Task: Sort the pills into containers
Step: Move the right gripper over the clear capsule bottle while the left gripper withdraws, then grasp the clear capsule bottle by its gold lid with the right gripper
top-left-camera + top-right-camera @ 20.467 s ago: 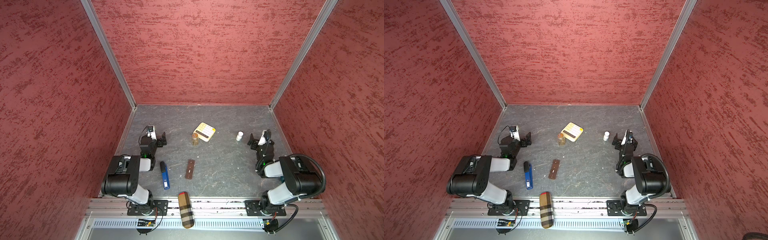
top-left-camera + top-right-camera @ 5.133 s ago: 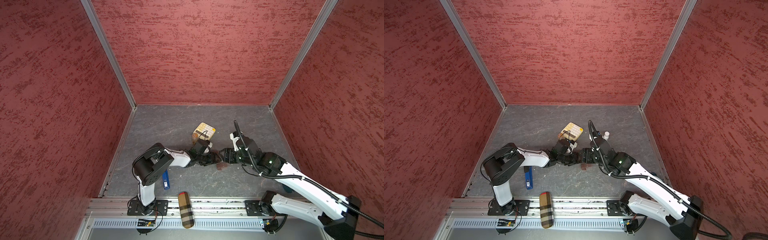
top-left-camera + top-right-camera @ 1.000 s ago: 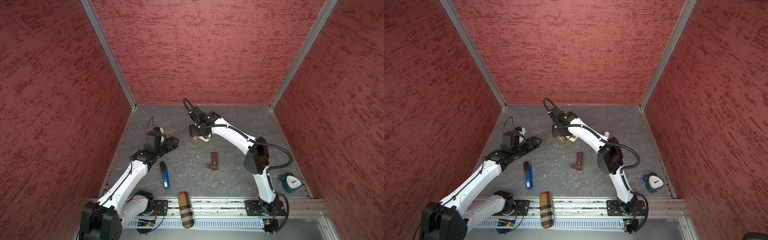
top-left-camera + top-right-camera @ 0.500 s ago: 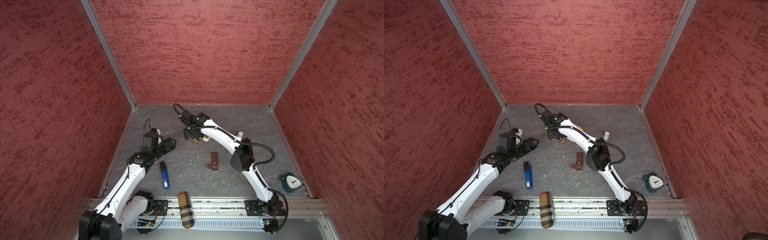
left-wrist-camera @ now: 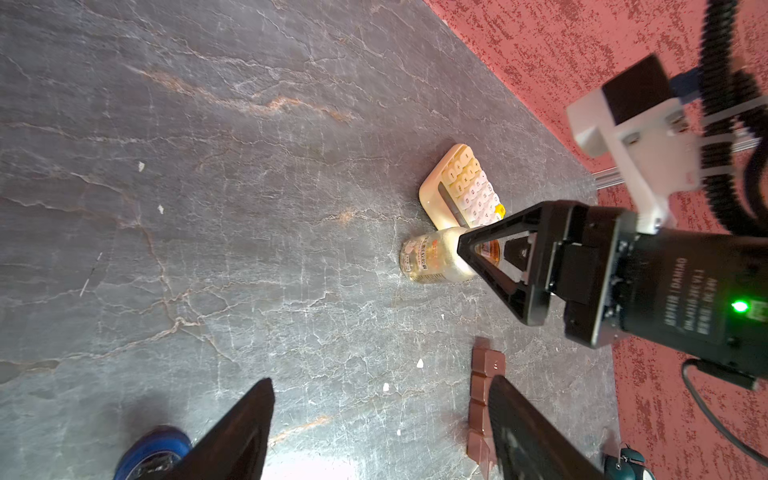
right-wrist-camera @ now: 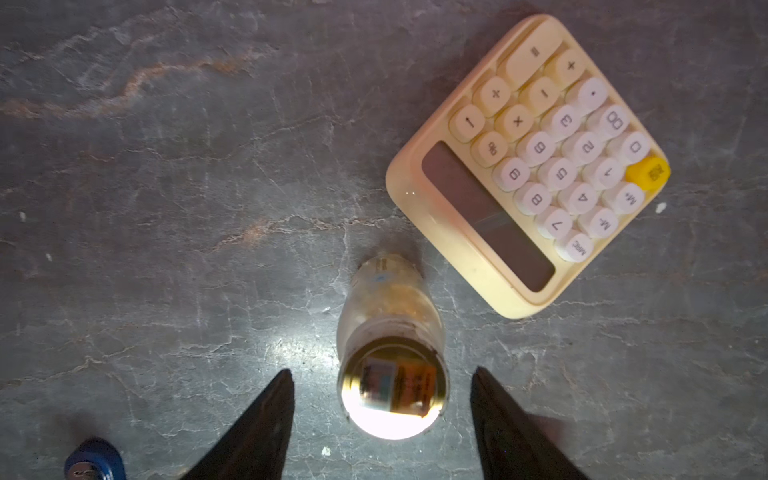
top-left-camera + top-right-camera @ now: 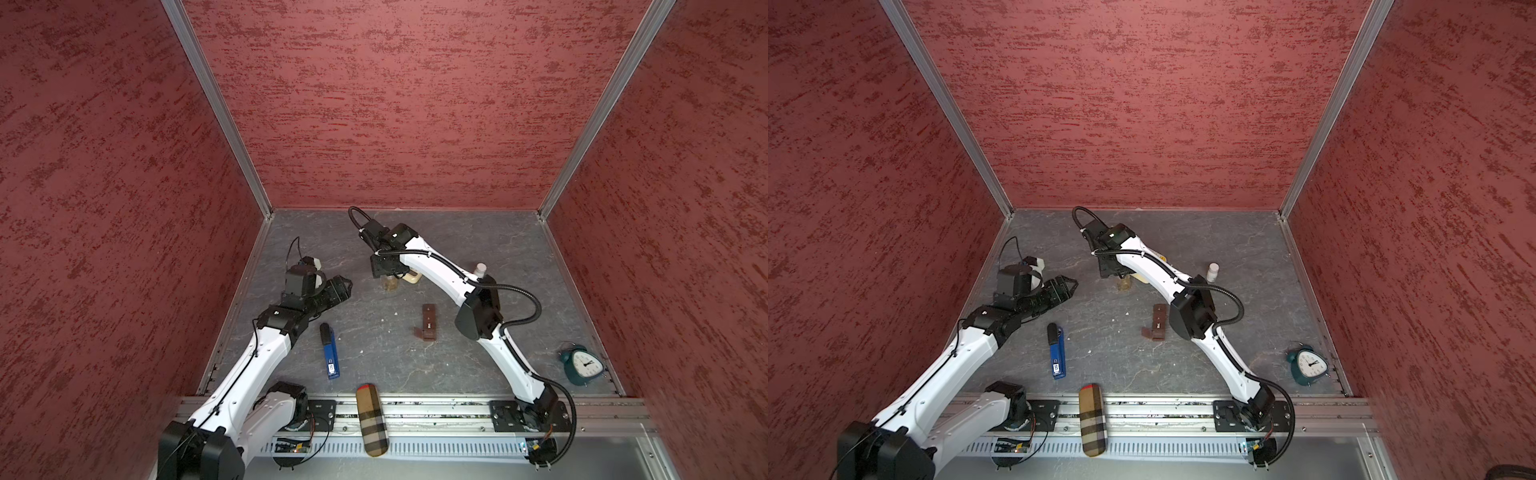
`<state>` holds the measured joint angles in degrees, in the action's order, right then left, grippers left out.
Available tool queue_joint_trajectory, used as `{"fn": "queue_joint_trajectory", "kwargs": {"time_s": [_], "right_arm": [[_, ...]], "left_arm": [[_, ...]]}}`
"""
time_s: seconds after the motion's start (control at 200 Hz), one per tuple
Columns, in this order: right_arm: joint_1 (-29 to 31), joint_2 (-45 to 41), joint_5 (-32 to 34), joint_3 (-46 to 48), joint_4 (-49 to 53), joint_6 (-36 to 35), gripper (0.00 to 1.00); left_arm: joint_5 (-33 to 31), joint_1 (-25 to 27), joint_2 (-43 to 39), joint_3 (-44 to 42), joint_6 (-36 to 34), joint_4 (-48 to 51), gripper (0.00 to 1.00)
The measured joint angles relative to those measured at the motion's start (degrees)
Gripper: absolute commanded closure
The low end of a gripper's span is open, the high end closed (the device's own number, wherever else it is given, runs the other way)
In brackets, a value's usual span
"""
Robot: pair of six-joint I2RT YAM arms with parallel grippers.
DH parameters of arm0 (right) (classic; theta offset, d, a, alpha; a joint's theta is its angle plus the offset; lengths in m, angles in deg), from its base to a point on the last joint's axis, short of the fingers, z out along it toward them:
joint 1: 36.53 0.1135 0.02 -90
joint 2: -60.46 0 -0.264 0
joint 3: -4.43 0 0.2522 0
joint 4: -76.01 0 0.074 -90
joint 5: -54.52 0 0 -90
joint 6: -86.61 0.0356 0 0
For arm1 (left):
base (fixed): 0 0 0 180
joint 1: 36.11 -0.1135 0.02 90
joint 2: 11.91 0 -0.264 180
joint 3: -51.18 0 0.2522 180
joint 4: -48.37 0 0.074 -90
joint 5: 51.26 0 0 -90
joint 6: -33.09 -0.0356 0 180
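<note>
Far forward — right gripper (image 6: 381,370) over amber bottle (image 6: 392,332) (jaws apart)

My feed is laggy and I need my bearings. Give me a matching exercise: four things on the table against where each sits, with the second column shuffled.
1 amber bottle
2 brown pill box
3 alarm clock
4 stapler

A near the front right corner of the table
B between the right gripper's open fingers
C left part of both top views, toward the front
D mid-table, touched by neither gripper

Pairs: 1-B, 2-D, 3-A, 4-C
</note>
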<state>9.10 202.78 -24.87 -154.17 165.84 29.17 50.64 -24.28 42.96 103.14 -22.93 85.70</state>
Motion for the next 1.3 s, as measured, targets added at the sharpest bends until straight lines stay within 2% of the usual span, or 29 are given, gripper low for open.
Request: {"fn": "queue_joint_trajectory", "kwargs": {"time_s": [0.691, 1.122, 1.222, 1.302], "right_arm": [[-0.87, 0.63, -2.10, -0.09, 0.57, 0.02, 0.60], [-1.09, -0.17, -3.19, -2.05, 1.64, 0.07, 0.61], [-1.42, -2.34, -3.69, -1.81, 1.81, 0.17, 0.61], [-1.64, -6.27, -4.20, 0.66, 1.20, 0.22, 0.61]], "left_arm": [[-0.02, 0.00, 1.16, 0.07, -1.36, 0.11, 0.18], [1.88, 0.00, 1.16, 0.50, -2.84, -0.55, 0.20], [2.36, 0.81, 1.11, 0.61, -4.24, -2.73, 0.23], [1.64, 3.37, 0.76, 0.61, -5.99, -5.31, 0.23]]}}
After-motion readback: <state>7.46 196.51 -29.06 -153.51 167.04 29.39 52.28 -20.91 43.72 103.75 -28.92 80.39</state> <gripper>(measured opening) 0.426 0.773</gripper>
